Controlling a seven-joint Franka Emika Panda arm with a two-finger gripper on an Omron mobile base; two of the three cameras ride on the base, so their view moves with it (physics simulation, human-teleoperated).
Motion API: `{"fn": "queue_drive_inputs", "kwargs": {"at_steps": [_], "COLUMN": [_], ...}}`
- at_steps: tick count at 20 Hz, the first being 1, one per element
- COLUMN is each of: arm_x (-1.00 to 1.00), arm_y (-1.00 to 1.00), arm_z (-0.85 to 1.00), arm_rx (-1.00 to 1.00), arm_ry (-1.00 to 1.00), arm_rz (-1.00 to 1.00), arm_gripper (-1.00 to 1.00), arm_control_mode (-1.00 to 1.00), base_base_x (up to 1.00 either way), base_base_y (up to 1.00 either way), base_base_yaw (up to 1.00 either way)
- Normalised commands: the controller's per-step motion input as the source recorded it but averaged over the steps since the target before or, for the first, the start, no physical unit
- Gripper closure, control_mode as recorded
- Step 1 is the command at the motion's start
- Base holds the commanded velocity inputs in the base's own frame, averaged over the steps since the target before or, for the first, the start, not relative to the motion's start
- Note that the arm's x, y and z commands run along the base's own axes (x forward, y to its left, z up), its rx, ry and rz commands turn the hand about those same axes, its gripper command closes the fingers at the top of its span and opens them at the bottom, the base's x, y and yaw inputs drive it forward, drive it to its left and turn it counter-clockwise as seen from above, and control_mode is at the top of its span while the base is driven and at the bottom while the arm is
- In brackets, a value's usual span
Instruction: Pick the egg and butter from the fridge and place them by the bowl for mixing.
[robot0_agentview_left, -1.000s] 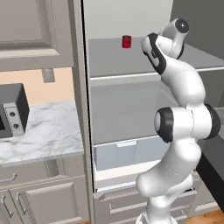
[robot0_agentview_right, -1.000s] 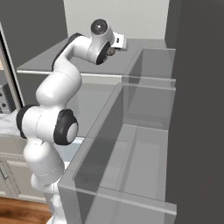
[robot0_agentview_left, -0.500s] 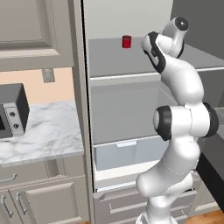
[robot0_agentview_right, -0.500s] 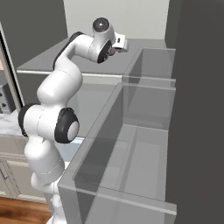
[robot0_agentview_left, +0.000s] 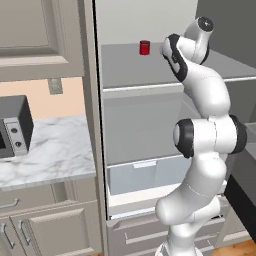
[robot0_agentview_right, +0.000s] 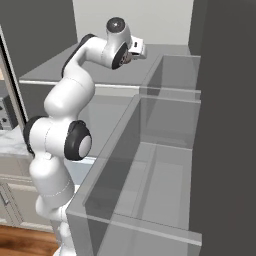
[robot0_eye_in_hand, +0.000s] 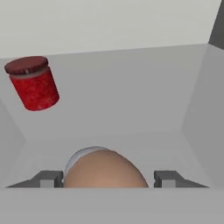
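Standing open in the left base view, the fridge (robot0_agentview_left: 145, 125) shows pale inner shelves and a bluish drawer (robot0_agentview_left: 145, 175) low down. A red jar (robot0_agentview_left: 144, 47) sits toward the back of the top shelf (robot0_agentview_left: 130, 65). The arm rises from the lower right and bends in over that shelf, right of the jar; its gripper is hidden behind the wrist. A marble counter (robot0_agentview_left: 50, 150) with a microwave (robot0_agentview_left: 12, 127) lies left of the fridge.

From the right base view, the arm reaches across the top shelf (robot0_agentview_right: 65, 65), its hand (robot0_agentview_right: 134, 49) near the shelf's right end beside the translucent door bins (robot0_agentview_right: 165, 150). The fingers are not resolvable.

On the hand view, the egg (robot0_eye_in_hand: 105, 170) sits low and centre, directly between the two fingertips (robot0_eye_in_hand: 48, 178). The jaws stand wide, a gap showing only on the right of the egg; contact is unclear, as the bottom edge cuts the view off. The jar (robot0_eye_in_hand: 33, 82) is at upper left, well apart from the egg, on the grey shelf (robot0_eye_in_hand: 131, 100).
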Motion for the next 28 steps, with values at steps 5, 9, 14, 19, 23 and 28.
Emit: {"fn": "queue_drive_inputs", "kwargs": {"at_steps": [5,9,14,19,23,28], "arm_x": [0.0,-0.05,-0.52,-0.72,-0.96,-1.0], "arm_y": [0.0,0.0,0.0,0.0,0.0,0.0], "arm_z": [-0.13,-0.07,0.03,0.09,0.05,0.18], "arm_rx": [0.0,0.0,0.0,0.0,0.0,0.0], "arm_ry": [0.0,-0.04,-0.14,-0.14,-0.16,-0.1], "arm_rz": [0.0,0.0,0.0,0.0,0.0,0.0], "arm_gripper": [1.0,1.0,1.0,1.0,1.0,1.0], "arm_control_mode": [-1.0,-1.0,-1.0,-1.0,-1.0,-1.0], "base_base_x": [0.0,0.0,0.0,0.0,0.0,0.0], "base_base_y": [0.0,0.0,0.0,0.0,0.0,0.0], "base_base_yaw": [0.0,0.0,0.0,0.0,0.0,0.0]}}
